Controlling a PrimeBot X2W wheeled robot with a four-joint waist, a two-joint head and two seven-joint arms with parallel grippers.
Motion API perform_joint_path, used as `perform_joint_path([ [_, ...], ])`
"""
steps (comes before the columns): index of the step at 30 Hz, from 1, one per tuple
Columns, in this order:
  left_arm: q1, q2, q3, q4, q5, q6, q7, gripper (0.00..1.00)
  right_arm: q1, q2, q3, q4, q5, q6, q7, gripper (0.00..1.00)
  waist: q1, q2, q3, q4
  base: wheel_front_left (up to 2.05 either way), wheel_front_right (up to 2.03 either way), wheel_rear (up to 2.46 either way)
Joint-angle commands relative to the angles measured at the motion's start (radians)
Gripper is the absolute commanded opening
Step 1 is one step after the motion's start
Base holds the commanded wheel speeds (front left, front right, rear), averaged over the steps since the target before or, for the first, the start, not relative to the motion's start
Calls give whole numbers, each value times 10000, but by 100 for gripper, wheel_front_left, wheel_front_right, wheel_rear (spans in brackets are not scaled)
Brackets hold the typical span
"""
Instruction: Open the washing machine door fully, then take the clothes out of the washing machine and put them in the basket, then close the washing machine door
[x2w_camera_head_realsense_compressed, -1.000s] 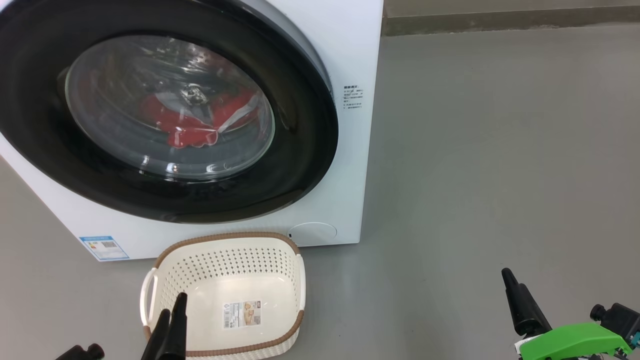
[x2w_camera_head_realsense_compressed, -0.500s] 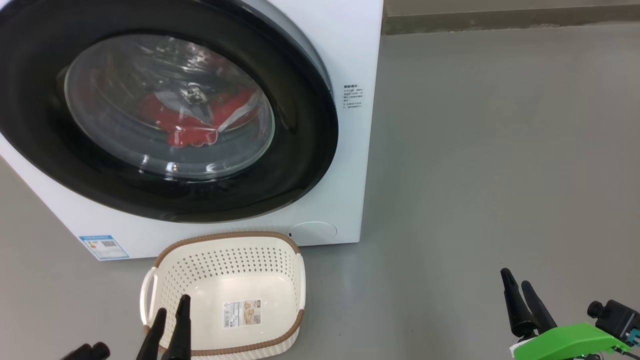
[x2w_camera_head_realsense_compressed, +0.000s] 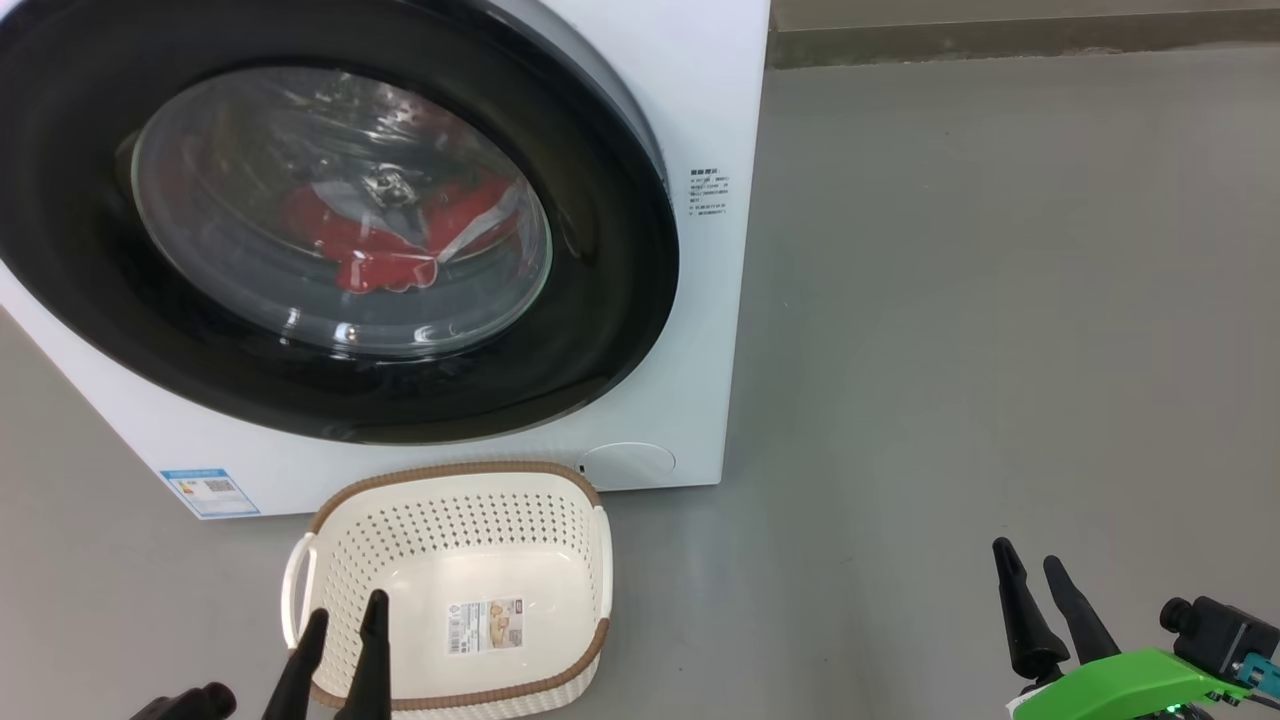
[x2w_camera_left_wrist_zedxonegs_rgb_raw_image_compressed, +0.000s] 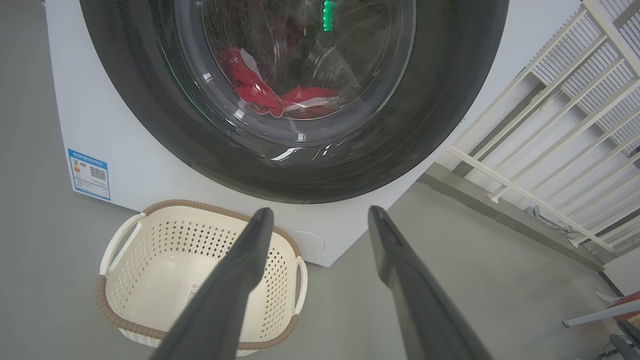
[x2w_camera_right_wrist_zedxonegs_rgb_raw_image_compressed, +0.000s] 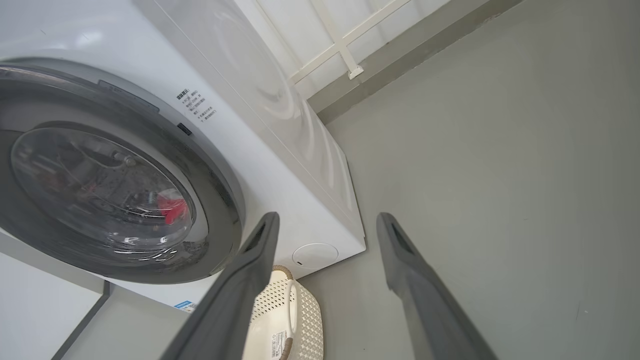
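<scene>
Nearest, the left gripper (x2w_camera_head_realsense_compressed: 348, 608) hangs at the lower left with its jaws apart, its fingertips showing against the near side of the basket (x2w_camera_head_realsense_compressed: 452, 469). The right gripper (x2w_camera_head_realsense_compressed: 1026, 556), jaws also apart, hangs over grey floor (x2w_camera_head_realsense_compressed: 950, 300) well to the right. The cream basket stands just before the washing machine (x2w_camera_head_realsense_compressed: 705, 90). Beyond it the washing machine door (x2w_camera_head_realsense_compressed: 610, 300) sits shut, with the red clothes (x2w_camera_head_realsense_compressed: 380, 255) in the drum behind its glass.

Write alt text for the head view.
A white washing machine, its black-rimmed door shut, red clothes behind the glass. An empty cream basket sits on the floor before it; the left gripper and right gripper, both open, point up below.
</scene>
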Motion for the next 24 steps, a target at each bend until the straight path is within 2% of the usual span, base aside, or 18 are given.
perform_joint_path([
  [1,-95,136,161,-354,467,72,-162,100,-42,-178,217,-209,-410,3,-174,100,-1,-1,-11,-3,0,0,0],
  [24,-27,145,129,-479,3317,123,-842,100,12,-231,280,-275,-2657,3,-848,100,-1,-1,96,74,0,0,0],
])
